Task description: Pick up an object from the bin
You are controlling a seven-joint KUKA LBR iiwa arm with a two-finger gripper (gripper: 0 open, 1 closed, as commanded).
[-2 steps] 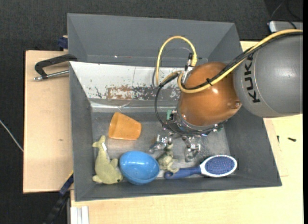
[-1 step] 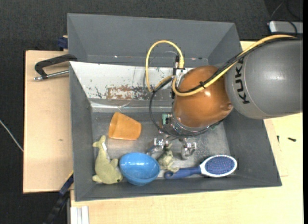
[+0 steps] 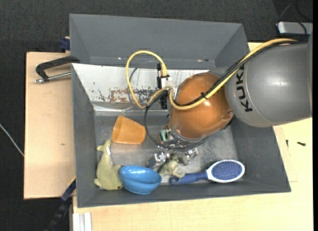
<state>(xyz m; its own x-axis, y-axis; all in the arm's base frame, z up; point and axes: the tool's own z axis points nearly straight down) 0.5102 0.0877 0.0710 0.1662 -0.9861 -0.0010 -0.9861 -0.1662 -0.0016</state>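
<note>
Reaching in from the right, the grey arm [image 3: 278, 86] hangs low over the grey metal bin [image 3: 83, 140], its rounded orange cover [image 3: 198, 107] sitting above the middle of the floor. A yellow cable [image 3: 130, 73] loops up from the wrist against the bin's back wall.

The gripper [image 3: 175, 156] points down at the front-centre of the bin floor. How wide it stands cannot be told from this angle, nor whether it has hold of anything, because the metal parts and what lies beneath them run together.

Directly under it lies a small pale lumpy thing [image 3: 172, 166], its kind unclear. This thing sits between a blue bowl [image 3: 139, 179] on its left and the blue handle of a brush [image 3: 226, 170] on its right. The brush's oval head, blue with a white rim, lies towards the front right corner.

Further left, an orange cup [image 3: 128, 130] lies on its side, near the middle of the floor and apart from the gripper. In the front left corner a pale yellow-green soft toy [image 3: 107, 173] lies just beside the blue bowl, seemingly touching its edge.
</note>
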